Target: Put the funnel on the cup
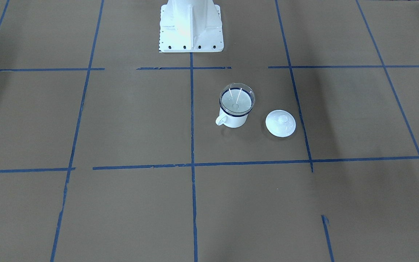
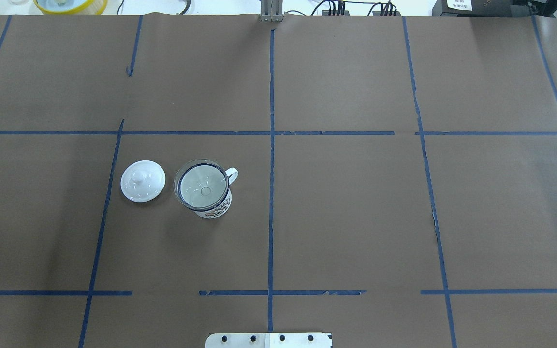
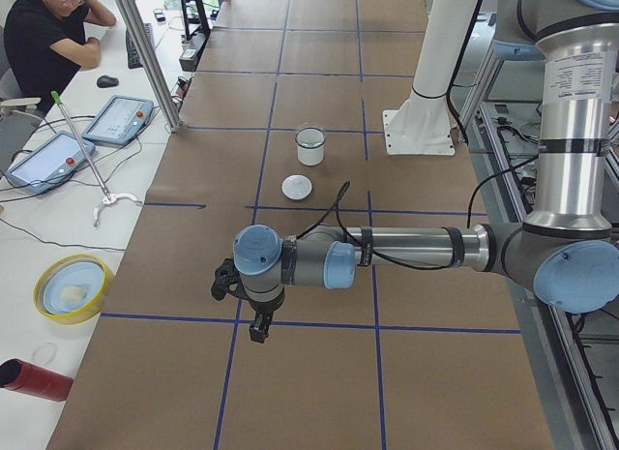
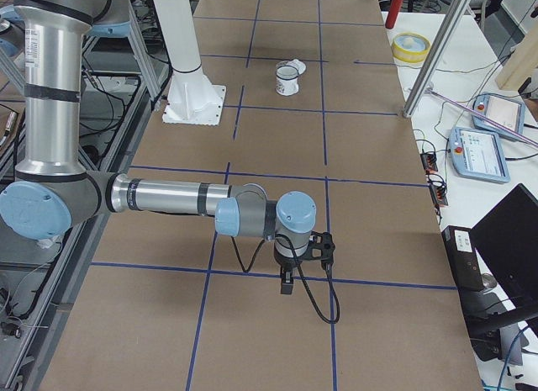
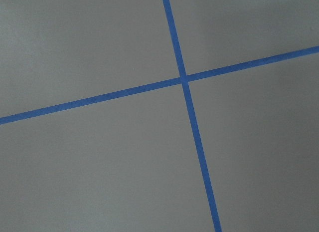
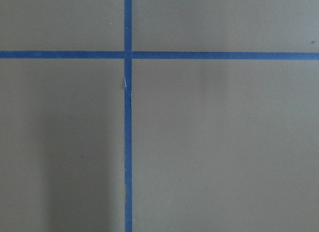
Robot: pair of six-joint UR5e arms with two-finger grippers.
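The clear funnel (image 1: 236,98) sits upright in the mouth of the white cup (image 1: 235,121), its rim resting on the cup's dark blue rim line. The overhead view shows the funnel (image 2: 202,186) in the cup (image 2: 218,209) left of the table's middle. My left gripper (image 3: 259,329) hangs over the table far from the cup and shows only in the exterior left view; I cannot tell if it is open or shut. My right gripper (image 4: 287,283) shows only in the exterior right view; I cannot tell its state either. Both wrist views show only brown paper and blue tape.
A white round lid (image 1: 280,123) with a knob lies on the table beside the cup, also in the overhead view (image 2: 143,181). The robot's white base (image 1: 190,25) stands at the table's edge. A person (image 3: 48,34) sits at a side desk with tablets.
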